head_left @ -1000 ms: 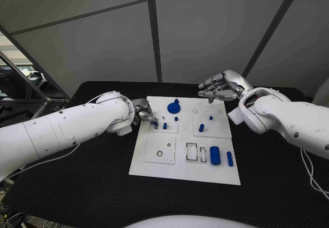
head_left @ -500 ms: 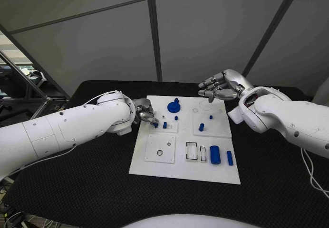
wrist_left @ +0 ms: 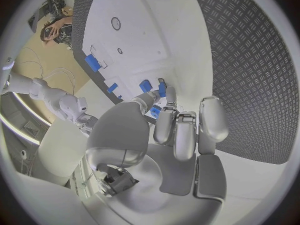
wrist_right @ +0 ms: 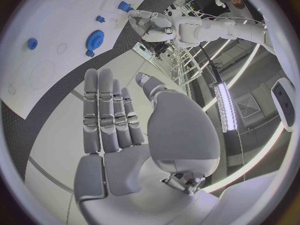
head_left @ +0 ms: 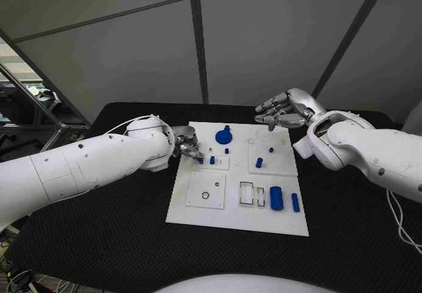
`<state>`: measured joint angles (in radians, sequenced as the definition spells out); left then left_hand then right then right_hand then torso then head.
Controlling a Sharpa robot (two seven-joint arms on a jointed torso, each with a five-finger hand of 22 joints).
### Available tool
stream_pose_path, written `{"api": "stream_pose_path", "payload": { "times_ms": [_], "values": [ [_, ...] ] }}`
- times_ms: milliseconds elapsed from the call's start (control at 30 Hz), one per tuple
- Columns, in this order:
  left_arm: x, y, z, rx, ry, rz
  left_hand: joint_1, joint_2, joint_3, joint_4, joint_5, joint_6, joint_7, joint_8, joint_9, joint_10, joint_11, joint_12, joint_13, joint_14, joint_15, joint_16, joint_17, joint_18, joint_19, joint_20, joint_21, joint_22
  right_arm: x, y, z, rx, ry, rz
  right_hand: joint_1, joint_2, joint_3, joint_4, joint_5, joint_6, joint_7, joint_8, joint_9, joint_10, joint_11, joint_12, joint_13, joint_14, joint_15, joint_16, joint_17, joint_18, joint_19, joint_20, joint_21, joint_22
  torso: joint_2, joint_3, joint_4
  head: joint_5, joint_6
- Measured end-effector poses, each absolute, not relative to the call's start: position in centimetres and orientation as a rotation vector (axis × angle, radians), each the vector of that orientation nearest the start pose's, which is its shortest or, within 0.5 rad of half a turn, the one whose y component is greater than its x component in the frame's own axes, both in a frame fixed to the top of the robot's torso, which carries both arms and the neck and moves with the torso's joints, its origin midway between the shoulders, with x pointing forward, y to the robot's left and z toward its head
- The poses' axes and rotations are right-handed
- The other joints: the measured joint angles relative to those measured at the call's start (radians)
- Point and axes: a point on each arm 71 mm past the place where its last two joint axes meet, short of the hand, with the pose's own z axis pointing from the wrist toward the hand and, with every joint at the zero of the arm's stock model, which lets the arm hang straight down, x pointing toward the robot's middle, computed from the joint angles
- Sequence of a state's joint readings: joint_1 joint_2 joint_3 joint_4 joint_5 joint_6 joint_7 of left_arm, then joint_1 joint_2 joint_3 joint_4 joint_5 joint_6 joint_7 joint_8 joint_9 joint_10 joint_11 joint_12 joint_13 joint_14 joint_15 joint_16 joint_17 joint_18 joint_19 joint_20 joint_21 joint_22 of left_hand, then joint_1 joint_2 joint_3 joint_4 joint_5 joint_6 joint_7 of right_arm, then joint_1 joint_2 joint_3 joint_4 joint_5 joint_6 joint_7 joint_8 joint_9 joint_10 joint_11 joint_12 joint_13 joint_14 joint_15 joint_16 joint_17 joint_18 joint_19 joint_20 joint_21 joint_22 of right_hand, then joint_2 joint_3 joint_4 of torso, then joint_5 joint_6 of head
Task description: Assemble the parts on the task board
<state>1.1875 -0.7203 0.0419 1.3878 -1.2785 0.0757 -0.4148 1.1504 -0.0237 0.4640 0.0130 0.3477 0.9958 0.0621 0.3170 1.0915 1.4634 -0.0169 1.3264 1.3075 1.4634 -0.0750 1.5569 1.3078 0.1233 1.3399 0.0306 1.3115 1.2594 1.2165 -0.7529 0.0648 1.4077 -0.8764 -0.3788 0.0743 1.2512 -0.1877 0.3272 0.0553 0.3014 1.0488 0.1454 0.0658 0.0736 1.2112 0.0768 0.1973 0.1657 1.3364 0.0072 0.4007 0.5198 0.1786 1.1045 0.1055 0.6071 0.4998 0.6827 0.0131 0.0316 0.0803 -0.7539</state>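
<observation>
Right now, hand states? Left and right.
Left hand: fingers pinch a small blue part at the task board.
Right hand: open, holding nothing, above the board's far edge.

1 white task board (head_left: 215, 210) lies on 1 black bench (head_left: 97, 244). It carries 1 blue gear (head_left: 223, 137), 2 blue cylinders (head_left: 276, 199) and several small blue pegs (head_left: 258, 163).

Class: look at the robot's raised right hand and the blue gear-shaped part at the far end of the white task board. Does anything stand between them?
Nothing visible does. The right hand hovers open above the white task board's far edge, and only bare board lies between it and the blue gear-shaped part.
</observation>
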Motion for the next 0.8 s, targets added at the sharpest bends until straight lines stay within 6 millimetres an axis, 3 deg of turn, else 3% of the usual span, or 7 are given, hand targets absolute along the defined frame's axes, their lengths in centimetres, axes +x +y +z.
{"api": "stream_pose_path", "payload": {
  "times_ms": [800],
  "values": [
    [51.22, 18.83, -20.47, -0.008, 2.131, -0.422, 0.008, -0.003, 0.002, -0.002, -0.005, 0.005, 0.002, -0.007, -0.005, -0.001, -0.001, -0.006, 0.000, 0.000, 0.000, 0.000, 0.000, 0.000, 0.000, 0.000, 0.000, -0.001, 52.35, -19.29, -14.20, 0.371, 1.545, 1.043, -0.004, 0.004, 0.000, 0.000, 0.000, 0.000, 0.000, 0.000, 0.000, 0.000, 0.000, 0.000, -0.001, 0.000, 0.000, 0.000, 0.001, 0.000, 0.000, 0.000, 0.000, 0.000, 0.000, -0.0001, -0.0005, -0.003, -0.002]
  ]
}}
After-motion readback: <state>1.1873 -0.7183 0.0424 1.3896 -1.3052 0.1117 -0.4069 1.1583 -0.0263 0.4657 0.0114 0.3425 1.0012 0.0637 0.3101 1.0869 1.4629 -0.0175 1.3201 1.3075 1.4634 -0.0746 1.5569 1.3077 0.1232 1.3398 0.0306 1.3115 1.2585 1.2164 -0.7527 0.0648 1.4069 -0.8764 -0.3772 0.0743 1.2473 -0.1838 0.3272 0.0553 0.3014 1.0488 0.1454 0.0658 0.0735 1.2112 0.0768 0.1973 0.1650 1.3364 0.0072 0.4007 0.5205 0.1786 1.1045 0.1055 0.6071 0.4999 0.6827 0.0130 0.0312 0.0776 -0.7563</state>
